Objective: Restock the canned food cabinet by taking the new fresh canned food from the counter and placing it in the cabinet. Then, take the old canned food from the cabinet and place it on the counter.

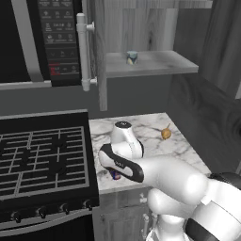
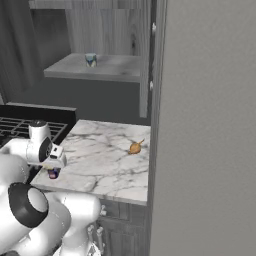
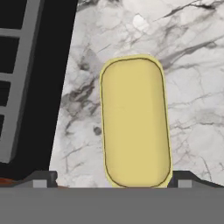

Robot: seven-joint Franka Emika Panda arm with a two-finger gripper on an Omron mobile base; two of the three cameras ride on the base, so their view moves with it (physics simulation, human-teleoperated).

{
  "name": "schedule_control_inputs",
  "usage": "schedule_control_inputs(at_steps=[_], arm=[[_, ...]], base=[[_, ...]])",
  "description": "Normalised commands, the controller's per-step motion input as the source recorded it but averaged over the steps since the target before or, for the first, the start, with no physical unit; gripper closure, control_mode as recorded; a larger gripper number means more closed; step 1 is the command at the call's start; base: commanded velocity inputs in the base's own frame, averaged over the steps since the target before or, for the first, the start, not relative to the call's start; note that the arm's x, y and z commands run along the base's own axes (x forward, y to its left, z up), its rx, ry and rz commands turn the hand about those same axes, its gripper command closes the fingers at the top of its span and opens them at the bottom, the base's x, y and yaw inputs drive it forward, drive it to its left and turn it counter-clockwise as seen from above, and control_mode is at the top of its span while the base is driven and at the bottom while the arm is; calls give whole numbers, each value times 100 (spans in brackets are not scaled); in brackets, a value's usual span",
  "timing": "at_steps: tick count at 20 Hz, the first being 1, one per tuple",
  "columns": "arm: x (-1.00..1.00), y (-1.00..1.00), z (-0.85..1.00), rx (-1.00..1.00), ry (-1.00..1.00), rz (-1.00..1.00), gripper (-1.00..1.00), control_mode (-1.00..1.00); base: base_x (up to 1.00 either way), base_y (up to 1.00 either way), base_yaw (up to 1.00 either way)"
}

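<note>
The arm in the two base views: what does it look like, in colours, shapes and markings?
The arm is built of glossy white rounded links with dark, nearly black bands and rings at the joints. A black curved strip runs along the forearm link, and a white cylindrical wrist segment ends in a dark cap. No cables are visible. In the hand view, the gripper shows two small dark grey fingertips.

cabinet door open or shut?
Open. The canned food cabinet shows its bare shelf with the old canned food on it; the door stands swung out edge-on.
</note>
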Motion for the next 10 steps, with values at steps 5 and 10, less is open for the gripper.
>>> schedule_control_inputs(at_steps=[5,10], arm=[[-1,-1,-35,-3,1,3,-100,-100],[-3,-4,-13,-1,0,1,-100,-100]], base=[[0,0,0],[0,0,0]])
